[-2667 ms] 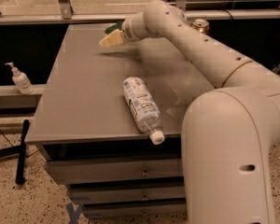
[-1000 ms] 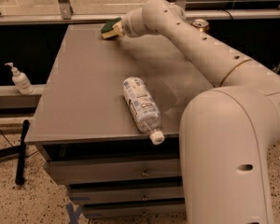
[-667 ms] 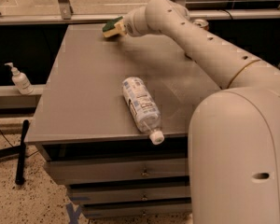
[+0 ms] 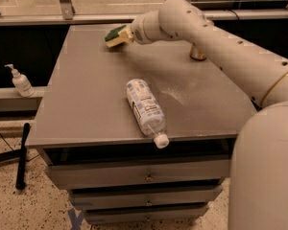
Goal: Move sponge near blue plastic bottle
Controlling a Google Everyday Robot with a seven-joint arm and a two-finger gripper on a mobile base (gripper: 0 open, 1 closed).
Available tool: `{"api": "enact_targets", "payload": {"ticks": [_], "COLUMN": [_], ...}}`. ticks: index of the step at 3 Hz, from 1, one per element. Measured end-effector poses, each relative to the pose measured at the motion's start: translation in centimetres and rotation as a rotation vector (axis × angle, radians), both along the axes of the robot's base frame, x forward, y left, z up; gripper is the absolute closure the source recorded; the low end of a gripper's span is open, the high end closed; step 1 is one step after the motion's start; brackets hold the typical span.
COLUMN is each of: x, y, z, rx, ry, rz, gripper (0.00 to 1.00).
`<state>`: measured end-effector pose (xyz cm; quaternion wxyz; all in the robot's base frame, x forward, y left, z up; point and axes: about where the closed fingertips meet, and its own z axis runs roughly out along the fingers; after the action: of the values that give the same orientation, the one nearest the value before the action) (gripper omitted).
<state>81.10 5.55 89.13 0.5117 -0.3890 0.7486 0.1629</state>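
The two-finger gripper point(image 4: 126, 35) on the white arm is beyond the clear plastic bottle with a white-and-bluish label point(image 4: 145, 110), at the far edge of the grey metal table point(image 4: 86, 95). It is clamped on the small sponge, dark green top on pale yellow body point(image 4: 116, 36), which sits tilted and well apart from the bottle. The bottle lies on its side, with its white cap towards the near edge. A gold-brown drink can point(image 4: 198, 54) stands beyond the bottle, partly behind the arm.

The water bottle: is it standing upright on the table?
No, the bottle lies on its side near the front edge of the table, while the gripper holds the sponge at the far edge.
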Motion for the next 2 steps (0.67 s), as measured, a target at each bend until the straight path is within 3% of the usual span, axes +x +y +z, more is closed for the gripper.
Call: {"api": "enact_targets", "payload": {"ticks": [2], "x": [-10.3], "y": [-2.0], "z": [0.5], "rx": [-0.036], "ry": [0.086], "rz": [0.140], "gripper": [1.00]}}
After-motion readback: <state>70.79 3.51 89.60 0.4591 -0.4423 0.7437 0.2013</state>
